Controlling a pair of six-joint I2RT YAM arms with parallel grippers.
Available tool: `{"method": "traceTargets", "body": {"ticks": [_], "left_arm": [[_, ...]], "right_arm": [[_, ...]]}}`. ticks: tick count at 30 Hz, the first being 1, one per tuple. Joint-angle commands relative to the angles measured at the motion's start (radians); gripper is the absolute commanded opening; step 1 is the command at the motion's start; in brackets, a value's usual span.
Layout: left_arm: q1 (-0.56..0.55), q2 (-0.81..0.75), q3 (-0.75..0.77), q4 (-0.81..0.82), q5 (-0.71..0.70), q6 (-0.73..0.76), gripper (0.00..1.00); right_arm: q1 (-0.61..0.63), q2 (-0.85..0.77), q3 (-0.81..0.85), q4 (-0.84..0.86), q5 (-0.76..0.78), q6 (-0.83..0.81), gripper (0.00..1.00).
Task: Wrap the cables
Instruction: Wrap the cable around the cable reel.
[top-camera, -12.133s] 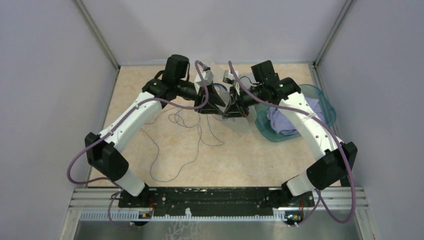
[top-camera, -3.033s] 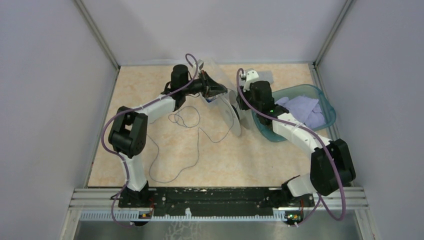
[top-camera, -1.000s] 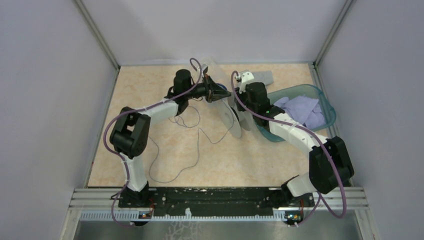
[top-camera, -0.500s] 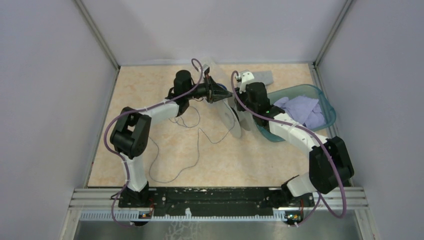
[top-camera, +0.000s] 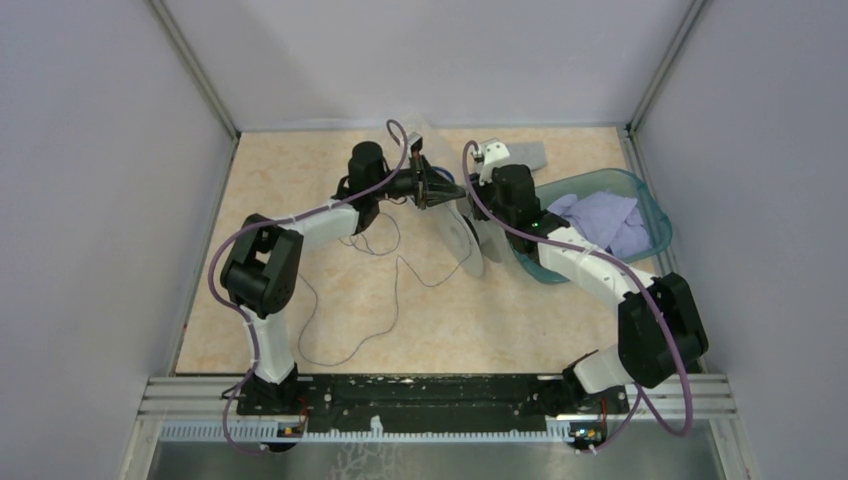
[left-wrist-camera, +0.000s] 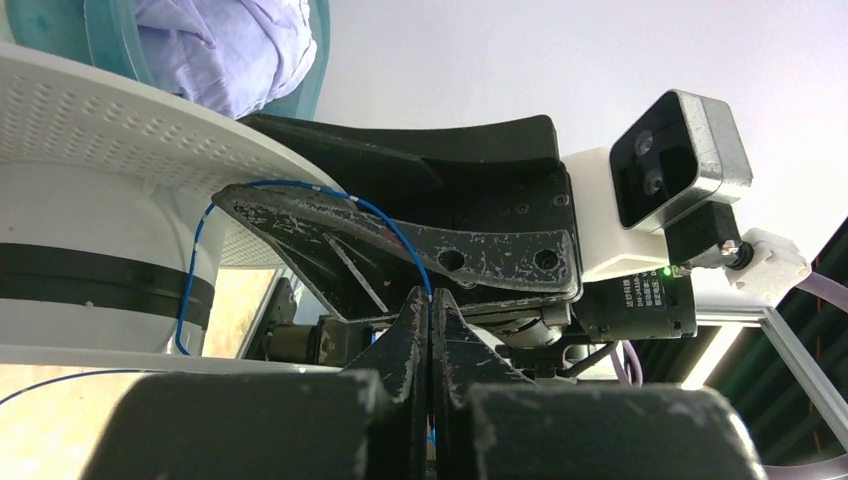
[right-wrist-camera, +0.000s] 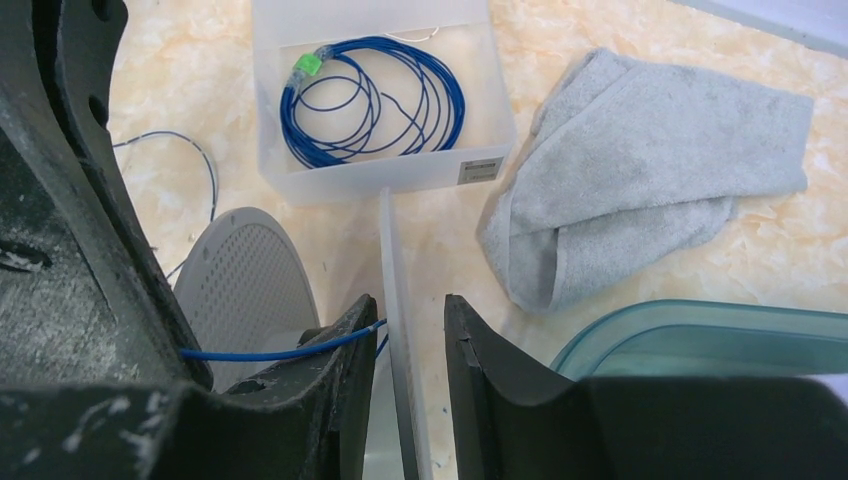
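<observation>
Cable (left-wrist-camera: 300, 185) pinched tight btw L gripper (left-wrist-camera: 432, 295) jaws beside spool (left-wrist-camera: 100, 210); R gripper (right-wrist-camera: 410, 305) jaws spread

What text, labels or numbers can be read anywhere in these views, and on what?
No text is legible in any view.
Small label on the front wall of the clear plastic box: its print is too small to read.

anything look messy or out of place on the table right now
Yes: much of the cable sprawls in loose loops over the table, left of the spool, not wound on. The left gripper pinches one strand. A grey towel lies crumpled by the clear box.
</observation>
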Motion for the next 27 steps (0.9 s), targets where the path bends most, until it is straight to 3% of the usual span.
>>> {"method": "traceTargets", "body": {"ticks": [1, 27], "left_arm": [[-0.009, 0.009, -0.018, 0.058, 0.030, -0.037, 0.00], [-0.037, 0.040, -0.057, 0.216, 0.037, -0.174, 0.00]], "right_arm": [[-0.003, -0.044, -0.016, 0.062, 0.005, 0.012, 0.32], [-0.047, -0.118, -0.137, 0.204, -0.061, 0.048, 0.35]]}}
